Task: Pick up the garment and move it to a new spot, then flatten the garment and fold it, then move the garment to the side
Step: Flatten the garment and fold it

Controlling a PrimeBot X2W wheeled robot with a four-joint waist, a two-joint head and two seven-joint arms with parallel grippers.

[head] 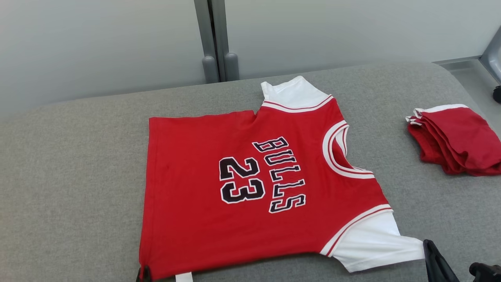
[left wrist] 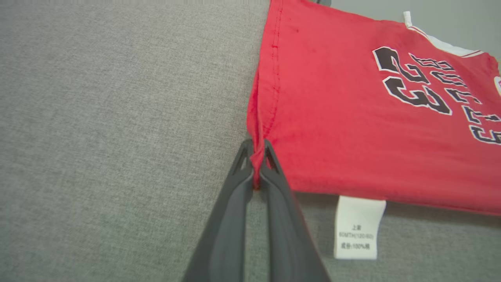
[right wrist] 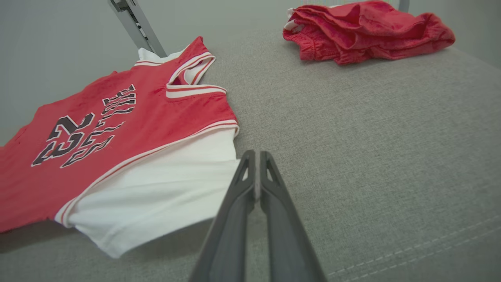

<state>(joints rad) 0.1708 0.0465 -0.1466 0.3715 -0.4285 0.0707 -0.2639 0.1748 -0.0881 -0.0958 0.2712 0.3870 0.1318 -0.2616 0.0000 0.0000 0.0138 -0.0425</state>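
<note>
The jersey (head: 242, 184) lies flat on the grey table (head: 70, 176), hem at nine o'clock and collar at three. The left gripper (left wrist: 257, 156) pinches the near hem corner at seven. The right gripper (right wrist: 256, 166), closed, seems to nip the white sleeve (right wrist: 164, 188) at five.

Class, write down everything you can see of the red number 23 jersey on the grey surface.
The jersey is red, thin smooth-looking fabric, with white short sleeves, white-trimmed neckline, black BULLS and 23 outlined white, and a white care label at its hem. It lies spread nearly flat, front up, on the grey padded surface, neck toward the robot's right. The left gripper is shut on a near hem corner; the right gripper pinches the near sleeve's edge.
</note>
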